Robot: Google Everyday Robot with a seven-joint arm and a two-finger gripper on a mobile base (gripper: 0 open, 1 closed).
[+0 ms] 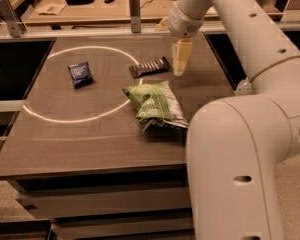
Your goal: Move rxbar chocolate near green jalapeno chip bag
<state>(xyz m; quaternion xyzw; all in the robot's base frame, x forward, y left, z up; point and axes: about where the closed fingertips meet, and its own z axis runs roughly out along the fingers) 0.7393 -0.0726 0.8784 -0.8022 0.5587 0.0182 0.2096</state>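
Observation:
The rxbar chocolate (pixel 149 67), a slim dark bar with pale stripes, lies flat on the table just behind the green jalapeno chip bag (pixel 155 104). The bag is puffy, light green with silvery patches, near the table's middle right. My gripper (pixel 179 66) hangs point-down from the white arm, just right of the bar and a little above the table, holding nothing that I can see.
A small dark blue packet (pixel 80 74) lies at the left inside a white circle line (pixel 72 119) on the brown table (pixel 90 149). Metal posts (pixel 135 4) and a cluttered bench stand behind. The arm's large white body (pixel 235 169) fills the right foreground.

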